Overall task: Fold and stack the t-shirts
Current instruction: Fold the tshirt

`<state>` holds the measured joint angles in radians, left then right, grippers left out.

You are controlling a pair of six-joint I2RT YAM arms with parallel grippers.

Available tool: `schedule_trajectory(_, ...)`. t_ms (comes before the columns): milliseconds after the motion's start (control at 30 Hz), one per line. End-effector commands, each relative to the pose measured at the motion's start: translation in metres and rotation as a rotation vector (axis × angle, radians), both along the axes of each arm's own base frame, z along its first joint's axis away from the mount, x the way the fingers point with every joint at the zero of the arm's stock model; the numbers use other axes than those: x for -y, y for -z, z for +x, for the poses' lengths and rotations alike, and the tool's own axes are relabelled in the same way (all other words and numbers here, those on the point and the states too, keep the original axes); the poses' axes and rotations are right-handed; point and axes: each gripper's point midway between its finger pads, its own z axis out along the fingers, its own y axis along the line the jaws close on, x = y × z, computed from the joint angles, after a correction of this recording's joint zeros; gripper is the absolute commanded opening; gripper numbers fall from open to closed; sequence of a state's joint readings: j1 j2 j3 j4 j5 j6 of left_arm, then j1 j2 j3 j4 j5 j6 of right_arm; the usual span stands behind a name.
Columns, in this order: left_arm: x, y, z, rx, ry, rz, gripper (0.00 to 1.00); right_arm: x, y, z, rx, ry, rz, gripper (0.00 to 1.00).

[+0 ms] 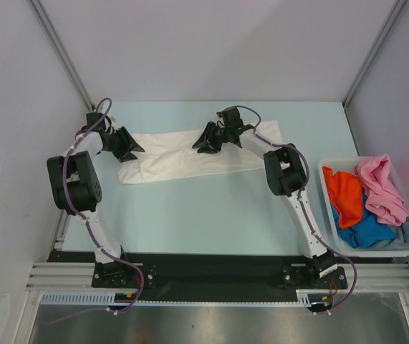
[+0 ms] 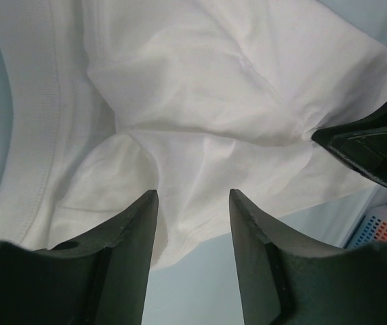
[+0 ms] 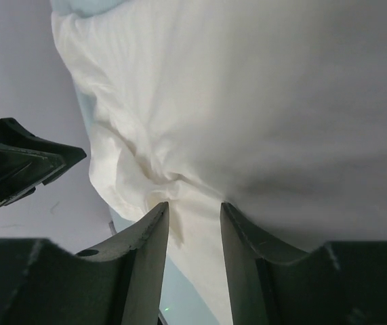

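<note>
Claws, top view: left claw (image 1: 127, 143) over left end of white t-shirt (image 1: 168, 161), right claw (image 1: 208, 137) over its middle. Shirt lies as rumpled strip along far edge of table (image 1: 190, 222). Coloured shirts (image 1: 347, 201) heaped in bin (image 1: 379, 252) at right edge.
Risk: loose fold may slump open. Next pinch may catch top layer only and drag strip askew.
Left wrist: left claw (image 2: 193, 196) jaws apart, medium gap, nothing clamped, cloth just beyond tips.
Right wrist: right claw (image 3: 194, 205) jaws apart, narrower gap, tips at bunched crease, contact unclear.
</note>
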<state>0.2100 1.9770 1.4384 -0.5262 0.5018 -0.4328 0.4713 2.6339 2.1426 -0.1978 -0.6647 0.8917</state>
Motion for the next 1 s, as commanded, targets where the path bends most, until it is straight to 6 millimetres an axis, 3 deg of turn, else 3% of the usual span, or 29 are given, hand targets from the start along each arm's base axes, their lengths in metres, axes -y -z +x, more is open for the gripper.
schedule_trajectory(0, 0.003, 0.003, 0.001, 0.013, 0.027, -0.018, 0.53, 0.048, -0.056, 0.027, 0.123, 0.039, -0.075, 0.43)
schedule_trajectory(233, 0.011, 0.011, 0.004, 0.007, 0.042, -0.043, 0.51, 0.12, -0.07, 0.032, 0.164, 0.069, -0.248, 0.46)
schedule_trajectory(400, 0.013, 0.01, 0.003, 0.009, 0.052, -0.02, 0.43, 0.164, -0.061, 0.025, 0.165, 0.066, -0.395, 0.45)
schedule_trajectory(433, 0.013, 0.009, 0.002, 0.011, 0.053, -0.005, 0.43, 0.174, -0.064, 0.025, 0.168, 0.08, -0.404, 0.42)
schedule_trajectory(500, 0.012, 0.005, 0.002, 0.017, 0.056, 0.007, 0.43, 0.19, -0.051, 0.021, 0.138, 0.11, -0.427, 0.38)
schedule_trajectory(533, 0.014, 0.005, 0.001, 0.015, 0.06, 0.005, 0.43, 0.202, -0.056, 0.022, 0.14, 0.137, -0.419, 0.31)
schedule_trajectory(567, 0.015, 0.005, 0.0, 0.013, 0.059, 0.007, 0.43, 0.205, -0.044, 0.014, 0.101, 0.134, -0.407, 0.28)
schedule_trajectory(600, 0.016, 0.003, 0.0, 0.017, 0.06, 0.009, 0.43, 0.208, -0.044, 0.015, 0.098, 0.143, -0.392, 0.25)
schedule_trajectory(633, 0.017, 0.004, -0.001, 0.016, 0.062, 0.011, 0.43, 0.208, -0.044, 0.013, 0.092, 0.144, -0.377, 0.14)
schedule_trajectory(767, 0.02, 0.005, -0.006, 0.008, 0.062, 0.012, 0.42, 0.212, -0.034, 0.005, 0.062, 0.157, -0.342, 0.0)
schedule_trajectory(967, 0.029, 0.008, -0.012, -0.002, 0.067, 0.0, 0.41, 0.216, -0.013, 0.024, 0.059, 0.21, -0.27, 0.0)
